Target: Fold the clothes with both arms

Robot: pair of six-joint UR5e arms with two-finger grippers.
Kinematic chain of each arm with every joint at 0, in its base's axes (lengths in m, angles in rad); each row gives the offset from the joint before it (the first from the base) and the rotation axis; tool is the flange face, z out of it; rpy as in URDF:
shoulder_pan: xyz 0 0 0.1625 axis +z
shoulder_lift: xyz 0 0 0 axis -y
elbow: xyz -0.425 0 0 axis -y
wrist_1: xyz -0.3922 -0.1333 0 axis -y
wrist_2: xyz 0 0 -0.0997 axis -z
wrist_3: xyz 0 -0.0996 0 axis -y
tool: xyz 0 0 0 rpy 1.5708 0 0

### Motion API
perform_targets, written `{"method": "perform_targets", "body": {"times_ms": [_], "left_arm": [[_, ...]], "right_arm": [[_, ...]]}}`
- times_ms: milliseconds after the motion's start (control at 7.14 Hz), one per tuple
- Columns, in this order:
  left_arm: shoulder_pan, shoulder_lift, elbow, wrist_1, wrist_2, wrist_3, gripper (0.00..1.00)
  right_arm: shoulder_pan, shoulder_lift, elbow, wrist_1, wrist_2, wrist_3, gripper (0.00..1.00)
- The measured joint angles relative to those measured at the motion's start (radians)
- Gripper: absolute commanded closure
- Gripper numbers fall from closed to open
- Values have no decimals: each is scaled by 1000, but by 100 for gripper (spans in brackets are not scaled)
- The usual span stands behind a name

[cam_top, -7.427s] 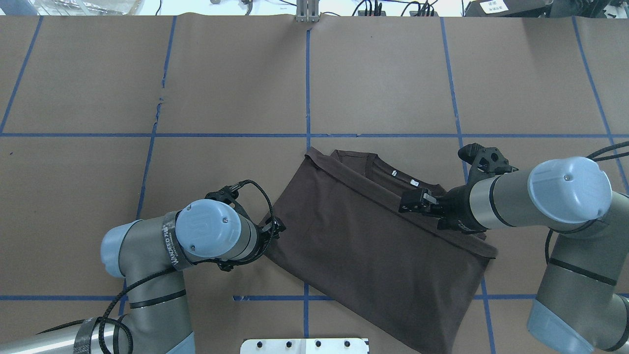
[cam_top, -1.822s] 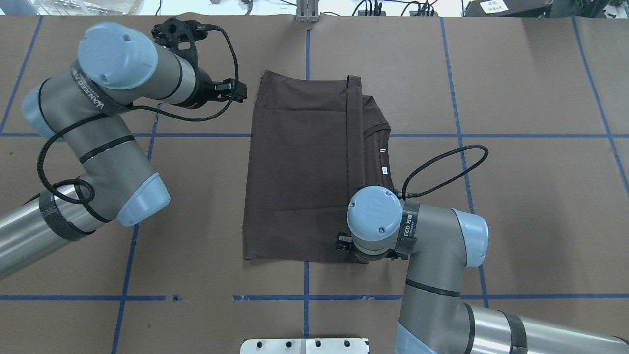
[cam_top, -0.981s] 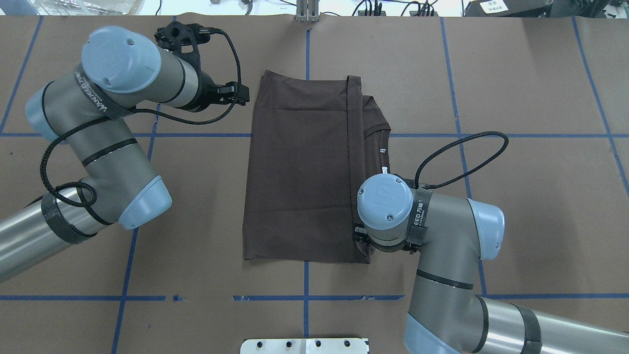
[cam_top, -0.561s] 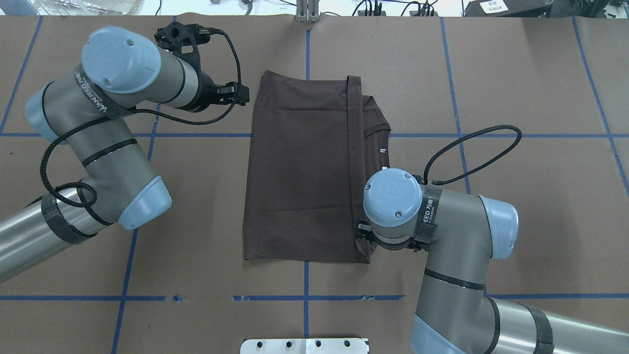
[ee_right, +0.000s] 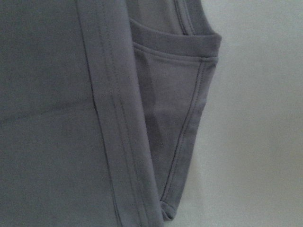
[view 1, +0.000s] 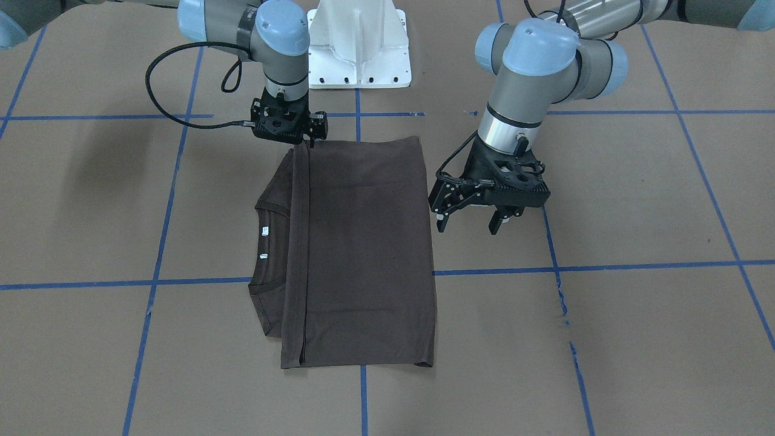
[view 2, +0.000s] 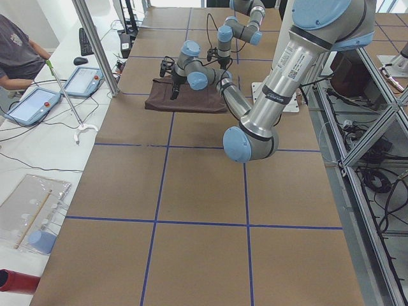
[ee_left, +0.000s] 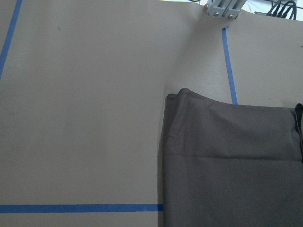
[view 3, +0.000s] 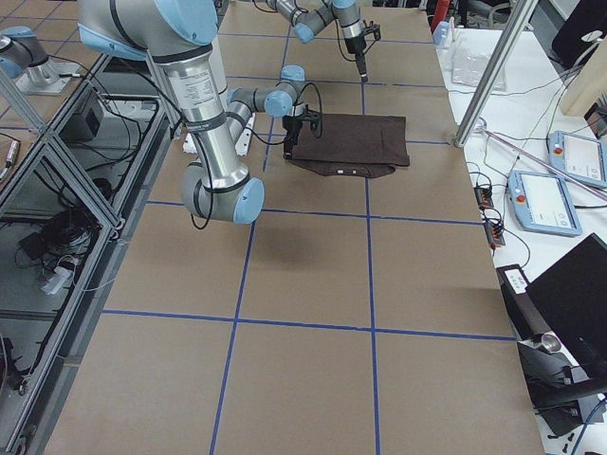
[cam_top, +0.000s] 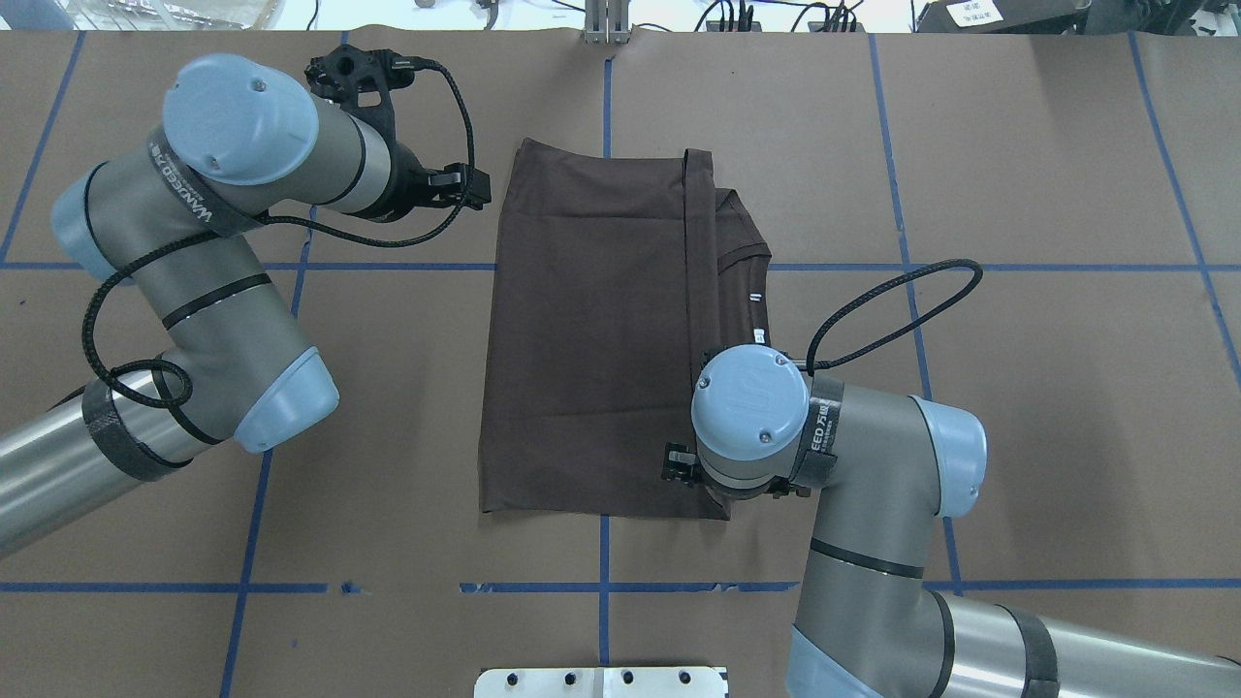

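Note:
The dark brown T-shirt (view 1: 363, 242) (cam_top: 591, 339) lies flat on the table, folded into a tall rectangle. Its ribbed collar with white tags (view 1: 264, 242) (cam_top: 756, 310) peeks out along one long side. My left gripper (view 1: 468, 223) (cam_top: 482, 189) hovers open just beside the shirt's far corner, touching nothing. The left wrist view shows that corner (ee_left: 189, 101) on bare paper. My right gripper (view 1: 286, 139) (cam_top: 676, 465) points down over the shirt's near corner on the collar side and looks open. The right wrist view shows the folded hem and sleeve (ee_right: 180, 118) close up, with no fingers in it.
Brown paper with a blue tape grid (cam_top: 606, 586) covers the table. The white pedestal base (view 1: 357, 48) (cam_top: 601, 682) stands at the robot's edge. A metal bracket (cam_top: 606, 24) sits at the far edge. A seated person (view 2: 16, 54) and tablets (view 2: 32, 105) are beyond the table.
The shirt went from lying diagonally near the robot to lying square farther out. In the last second my right gripper drifted right, then back left over the near corner. The left arm barely moved.

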Motion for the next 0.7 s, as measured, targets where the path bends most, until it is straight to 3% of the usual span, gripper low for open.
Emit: {"method": "perform_targets", "body": {"times_ms": [701], "left_arm": [[0, 1, 3, -1, -1, 2, 0]], "right_arm": [[-20, -3, -39, 4, 25, -12, 0]]}}
